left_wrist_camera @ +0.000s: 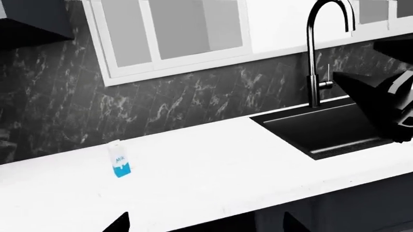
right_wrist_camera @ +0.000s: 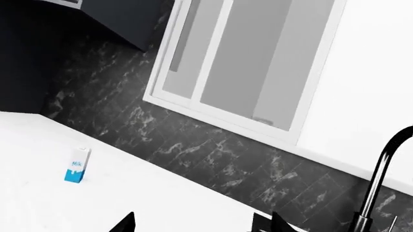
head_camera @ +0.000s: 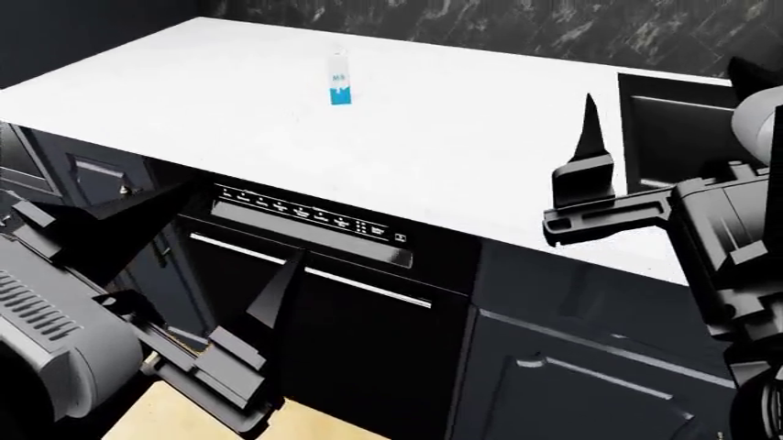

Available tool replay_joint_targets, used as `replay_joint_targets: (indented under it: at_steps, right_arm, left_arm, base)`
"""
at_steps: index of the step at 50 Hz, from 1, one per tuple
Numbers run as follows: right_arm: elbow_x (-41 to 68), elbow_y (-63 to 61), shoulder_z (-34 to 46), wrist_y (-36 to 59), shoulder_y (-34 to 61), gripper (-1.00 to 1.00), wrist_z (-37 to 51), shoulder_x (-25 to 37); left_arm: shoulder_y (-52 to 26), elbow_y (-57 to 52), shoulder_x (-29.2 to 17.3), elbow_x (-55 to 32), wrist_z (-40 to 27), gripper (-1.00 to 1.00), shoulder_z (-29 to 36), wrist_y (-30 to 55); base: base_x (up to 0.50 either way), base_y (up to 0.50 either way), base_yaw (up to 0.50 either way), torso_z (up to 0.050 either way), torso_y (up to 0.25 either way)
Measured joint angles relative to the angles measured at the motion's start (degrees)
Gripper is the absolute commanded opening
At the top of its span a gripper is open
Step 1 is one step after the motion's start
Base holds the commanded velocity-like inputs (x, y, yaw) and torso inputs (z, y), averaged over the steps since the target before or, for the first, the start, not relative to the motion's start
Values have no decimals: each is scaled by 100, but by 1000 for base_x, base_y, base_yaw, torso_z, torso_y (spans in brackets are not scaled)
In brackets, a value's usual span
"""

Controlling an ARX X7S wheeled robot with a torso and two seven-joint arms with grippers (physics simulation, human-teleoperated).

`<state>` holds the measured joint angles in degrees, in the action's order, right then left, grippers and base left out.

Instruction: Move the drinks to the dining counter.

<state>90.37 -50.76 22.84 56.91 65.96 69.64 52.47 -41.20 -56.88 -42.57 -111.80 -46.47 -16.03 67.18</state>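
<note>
Left gripper point(head_camera: 263, 344): low in the head view, in front of the dark cabinets point(head_camera: 575, 385) below the worktop edge; fingers spread apart, nothing between them; its own wrist view shows only two dark fingertips point(left_wrist_camera: 118, 223) at the frame edge, well separated.

Milk carton point(head_camera: 340, 84): small, white and blue, upright on the white worktop point(head_camera: 465, 137), alone toward the far side near the marbled dark backsplash point(left_wrist_camera: 193, 101); also seen in the left wrist view point(left_wrist_camera: 120, 162) and the right wrist view point(right_wrist_camera: 76, 168); well apart from both grippers, touching neither.

Dishwasher panel point(head_camera: 312, 220): a row of controls under the worktop lip, shown in the head view only.

Window point(left_wrist_camera: 174, 34): white-framed, above the backsplash; seen in both wrist views, outside the head view.

Black sink point(left_wrist_camera: 322, 128): recessed in the worktop to the carton's right; basin holds nothing visible; curved black faucet point(left_wrist_camera: 316, 53) behind it.

Right gripper point(head_camera: 585, 170): raised above the worktop's near edge beside the sink; one finger upright; finger tips point(right_wrist_camera: 125, 223) spaced apart in its wrist view, holding nothing.
</note>
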Motion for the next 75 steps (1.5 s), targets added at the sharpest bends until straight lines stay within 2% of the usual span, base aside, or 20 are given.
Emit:
replay_joint_targets:
  at_steps: [36,64,75]
  right_arm:
    - [-14,12,31,-81,-42,100,-51,-4]
    - [706,802,128,-545,-493,100,-369,-306]
    - [840,1077,17,-840,-722,100,-911,-506]
  left_arm:
    - [-40,20,16,-60,-25,100,-29,34]
    - [-60,45,64,-58,-52,100,-13,91]
    - [-25,46,76,-42,-34,100,-44,116]
  base:
    - [329,504,0,0,2]
    - [15,11,0,0,1]
    - [0,0,0,0,0]
